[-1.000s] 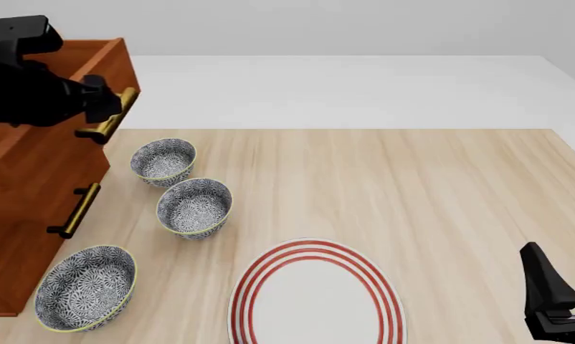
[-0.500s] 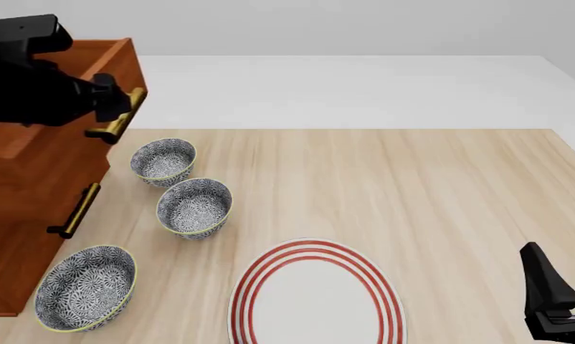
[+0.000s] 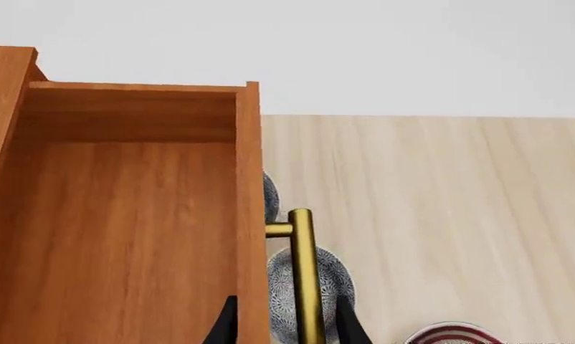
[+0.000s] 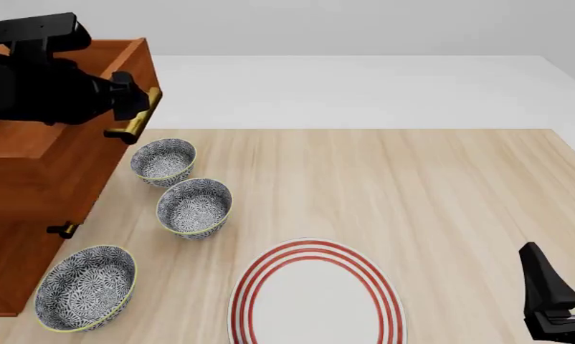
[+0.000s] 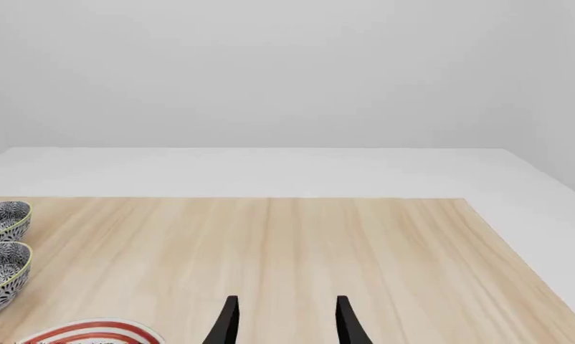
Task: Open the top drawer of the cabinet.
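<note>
Cabinet (image 4: 39, 215) reddish-brown wood; brass bar handle (image 4: 135, 115); three bowls (image 4: 193, 206) black-and-white patterned, yellowish rims; plate (image 4: 316, 297) white, red concentric rings; table (image 4: 412, 193) pale wood grain

The top drawer (image 4: 72, 115) juts out of the cabinet (image 4: 20, 236) at the left claw (image 4: 135, 107) — three bowls (image 4: 193, 206) lie below and nearer; the plate (image 4: 316, 301) sits left of the right claw (image 4: 556, 301).

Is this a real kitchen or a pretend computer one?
Probably a pretend, computer-made dining spot: a plain wooden table holds patterned bowls, a red-ringed plate and a wooden cabinet, with blank white all around.
</note>
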`<state>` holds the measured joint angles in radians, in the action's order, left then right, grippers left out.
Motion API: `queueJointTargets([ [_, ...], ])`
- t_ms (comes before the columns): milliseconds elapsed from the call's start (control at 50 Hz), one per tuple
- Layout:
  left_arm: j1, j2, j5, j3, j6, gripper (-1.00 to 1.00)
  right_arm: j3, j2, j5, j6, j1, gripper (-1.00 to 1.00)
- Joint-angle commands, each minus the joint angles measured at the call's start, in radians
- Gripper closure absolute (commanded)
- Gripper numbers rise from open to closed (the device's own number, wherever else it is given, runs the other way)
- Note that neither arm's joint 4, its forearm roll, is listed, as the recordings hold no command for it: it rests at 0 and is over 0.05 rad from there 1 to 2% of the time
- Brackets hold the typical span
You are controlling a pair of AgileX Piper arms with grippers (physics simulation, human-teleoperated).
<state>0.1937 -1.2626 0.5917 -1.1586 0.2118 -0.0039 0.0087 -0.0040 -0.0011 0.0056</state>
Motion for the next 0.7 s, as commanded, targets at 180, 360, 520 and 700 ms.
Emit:
queueJointTargets([
  [180,0.047,-0.207,-0.036,0.108,-0.083,-1.00,0.002,0.008,-0.011,0.000,0.016,-1.00],
  [360,0.062,-0.219,-0.042,0.110,-0.082,-1.00,0.002,0.004,-0.007,0.000,0.016,-1.00],
  [520,0.081,-0.231,-0.048,0.114,-0.079,-1.00,0.002,0.004,-0.006,0.000,0.016,-1.00],
  [700,0.104,-0.240,-0.060,0.120,-0.074,-1.00,0.002,0.003,-0.005,0.000,0.017,-1.00],
])
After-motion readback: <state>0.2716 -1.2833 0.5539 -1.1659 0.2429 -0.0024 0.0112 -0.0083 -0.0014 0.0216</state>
